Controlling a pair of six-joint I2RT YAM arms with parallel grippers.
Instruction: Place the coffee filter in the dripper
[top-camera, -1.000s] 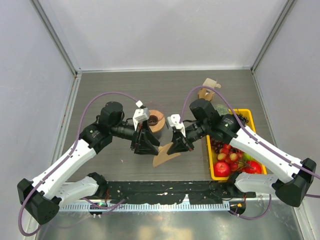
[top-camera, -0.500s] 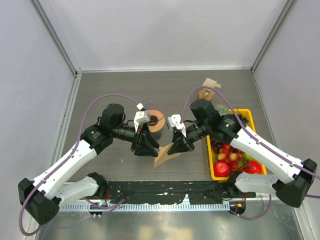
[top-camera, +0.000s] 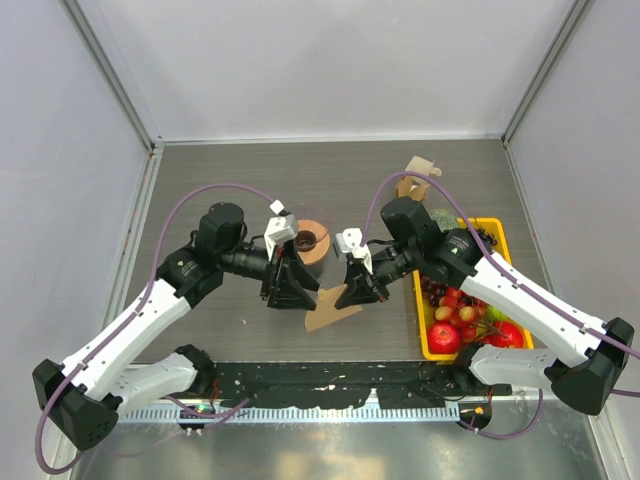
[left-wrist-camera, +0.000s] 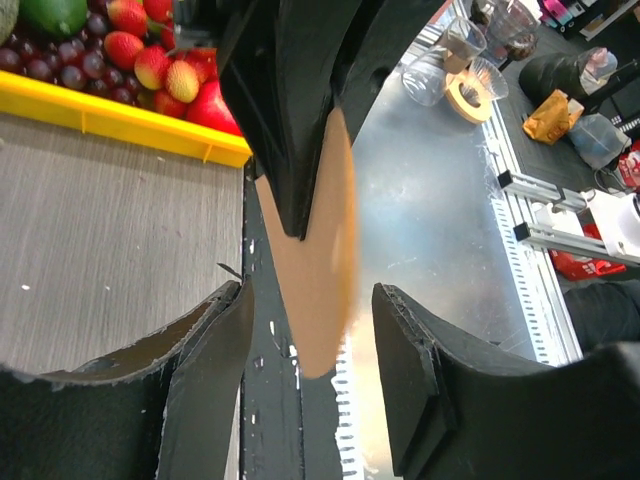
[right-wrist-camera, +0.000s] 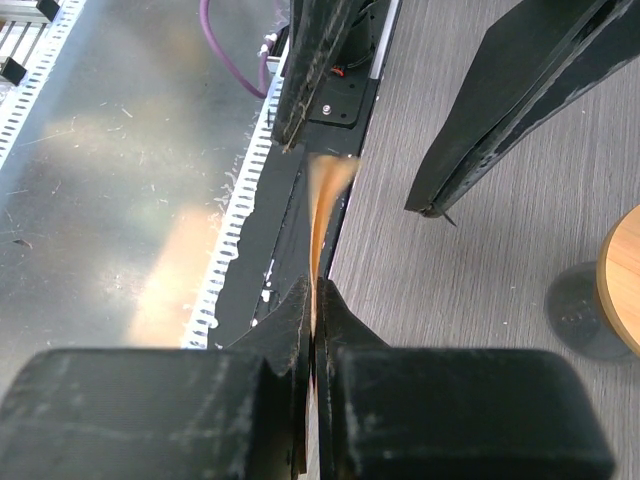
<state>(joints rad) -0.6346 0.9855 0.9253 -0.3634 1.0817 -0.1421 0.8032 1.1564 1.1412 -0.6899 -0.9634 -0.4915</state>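
The coffee filter (top-camera: 325, 318), a thin tan paper piece, hangs well above the table. My right gripper (top-camera: 348, 298) is shut on its edge; in the right wrist view the paper (right-wrist-camera: 322, 200) runs out edge-on from the pinched gripper (right-wrist-camera: 315, 297). My left gripper (top-camera: 305, 297) faces it, open; in the left wrist view the filter's tip (left-wrist-camera: 315, 280) lies between the spread fingers (left-wrist-camera: 215, 360) without touching either. The dripper (top-camera: 310, 240), with its orange-brown collar and dark centre hole, stands on the table just behind the left gripper; its collar's rim (right-wrist-camera: 622, 290) shows at the right wrist view's edge.
A yellow tray (top-camera: 480, 222) of fruit lies at the right, under the right arm; its rim (left-wrist-camera: 120, 115) also shows in the left wrist view. A bunch of brown paper filters (top-camera: 415, 182) sits behind it. A black strip (top-camera: 330, 380) lines the table's front edge.
The left gripper drifted slightly right, then came back. The right gripper has stayed shut on the filter in the same place.
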